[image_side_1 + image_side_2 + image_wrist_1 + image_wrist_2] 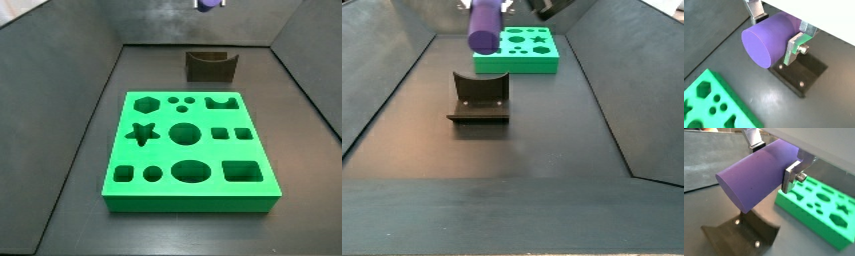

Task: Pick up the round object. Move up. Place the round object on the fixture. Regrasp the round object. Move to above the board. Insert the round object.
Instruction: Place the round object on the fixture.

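Dark grey floor [54,200] fills every view, closed in by sloping dark walls [382,90] in both side views.

Near the middle of a side view lies the green board [187,195], flat on the floor, its top cut with a star, a hexagon, circles, squares and an oval. Beyond it, toward the upper middle of that frame, stands the fixture [210,66], apart from the board, with its U-shaped notch facing up. In a side view from the opposite end, the fixture [478,100] sits left of centre on its base plate, and the board [527,50] lies behind it near the top of the frame.

The gripper [777,29] is raised well above the floor and closed on the purple peg [767,40]. In both wrist views a silver finger [799,44] presses flat against the peg's side; the opposite finger [753,139] shows only partly behind the peg. The peg [757,175] lies across the jaws, its flat end toward the camera. Below it in a wrist view are the fixture's base plate [804,75] and a corner of the board [714,107].

In a side view the peg [482,27] hangs at the upper left, above the fixture and clear of it, nearly level, one end toward the camera. Only a small part of it shows at the top edge of a side view, over the fixture.
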Robot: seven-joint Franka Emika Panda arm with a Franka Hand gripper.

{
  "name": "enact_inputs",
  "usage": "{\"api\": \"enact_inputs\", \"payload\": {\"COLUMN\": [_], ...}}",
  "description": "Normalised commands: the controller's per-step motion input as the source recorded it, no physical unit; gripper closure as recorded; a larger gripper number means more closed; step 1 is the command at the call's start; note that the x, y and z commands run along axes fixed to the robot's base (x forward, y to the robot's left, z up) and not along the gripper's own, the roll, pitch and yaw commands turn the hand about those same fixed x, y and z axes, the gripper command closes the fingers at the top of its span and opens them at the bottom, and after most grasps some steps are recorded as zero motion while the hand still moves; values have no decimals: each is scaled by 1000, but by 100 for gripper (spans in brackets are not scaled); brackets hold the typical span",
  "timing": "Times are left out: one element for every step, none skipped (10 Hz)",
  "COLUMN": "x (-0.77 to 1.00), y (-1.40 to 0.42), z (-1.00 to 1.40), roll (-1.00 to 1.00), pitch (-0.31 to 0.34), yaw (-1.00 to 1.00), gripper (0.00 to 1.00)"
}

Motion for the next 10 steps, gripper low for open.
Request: {"api": "enact_inputs", "payload": {"x": [283,125,63,27,37,122,125,143,149,152], "y": [37,41,40,35,17,129,133,139,133,137], "z": [4,-2,2,3,3,-1000,-1000,-1000,-1000,-1000], "roll": [-1000,-784,-664,-409,-259,-1000,-1000,-879,-722,-484], "pitch": [156,145,125,69,46,303,301,290,259,181], "yaw": [-26,-61,-79,-102,-106,-51,-55,-131,-172,-220], "gripper": [100,100,100,100,100,100,100,100,100,100]}}
